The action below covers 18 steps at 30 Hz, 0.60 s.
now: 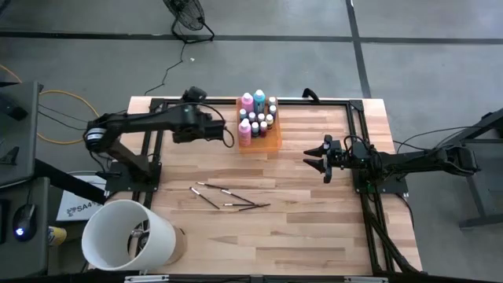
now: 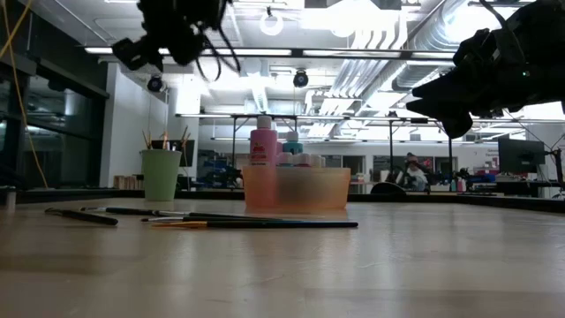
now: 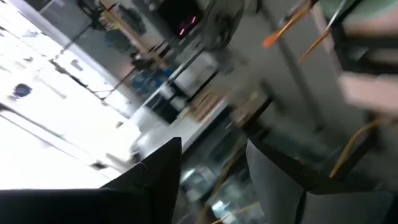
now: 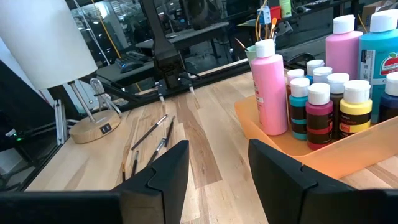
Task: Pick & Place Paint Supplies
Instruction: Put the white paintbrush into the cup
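On the desk [image 1: 314,228] lie about five brushes [image 1: 228,196]; both my left hand [image 1: 224,135] and right hand [image 1: 317,155] hover parted, empty (three big bottles [image 4: 272,84] trayed).

Pink and teal bottles [image 1: 253,101] stand upright with small pale-capped bottles [image 1: 260,122] at the table's far middle, packed close together. Thin dark-handled brushes [image 1: 228,197] lie flat, loosely crossed, nearer and to the left of them.
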Each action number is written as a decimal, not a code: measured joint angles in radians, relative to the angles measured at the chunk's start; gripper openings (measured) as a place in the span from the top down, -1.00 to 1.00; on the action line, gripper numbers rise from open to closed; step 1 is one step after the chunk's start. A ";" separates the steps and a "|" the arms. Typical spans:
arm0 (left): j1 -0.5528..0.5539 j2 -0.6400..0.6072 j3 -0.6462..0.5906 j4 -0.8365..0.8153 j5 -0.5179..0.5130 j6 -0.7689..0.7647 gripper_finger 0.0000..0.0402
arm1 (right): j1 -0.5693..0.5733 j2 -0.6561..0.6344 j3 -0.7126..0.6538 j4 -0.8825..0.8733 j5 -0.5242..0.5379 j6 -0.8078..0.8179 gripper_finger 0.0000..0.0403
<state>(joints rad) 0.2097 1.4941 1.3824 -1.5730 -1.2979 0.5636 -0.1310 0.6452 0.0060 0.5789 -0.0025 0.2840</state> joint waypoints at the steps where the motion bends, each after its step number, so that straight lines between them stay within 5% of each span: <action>1: -0.011 -0.017 0.005 0.002 0.035 -0.021 0.12 | 0.000 0.000 0.000 0.000 0.000 0.000 0.21; 5: -0.061 -0.086 0.013 0.003 0.214 -0.074 0.12 | 0.000 0.000 0.000 0.000 0.000 0.000 0.21; 13: -0.127 -0.146 0.010 0.004 0.820 -0.226 0.12 | 0.000 0.000 0.000 0.000 0.000 0.000 0.21; 18: -0.143 -0.147 -0.128 0.004 1.055 -0.284 0.14 | 0.000 0.000 0.000 0.000 0.000 0.000 0.21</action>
<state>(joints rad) 0.0668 1.3468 1.2542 -1.5691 -0.2430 0.2798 -0.1309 0.6453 0.0062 0.5789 -0.0025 0.2836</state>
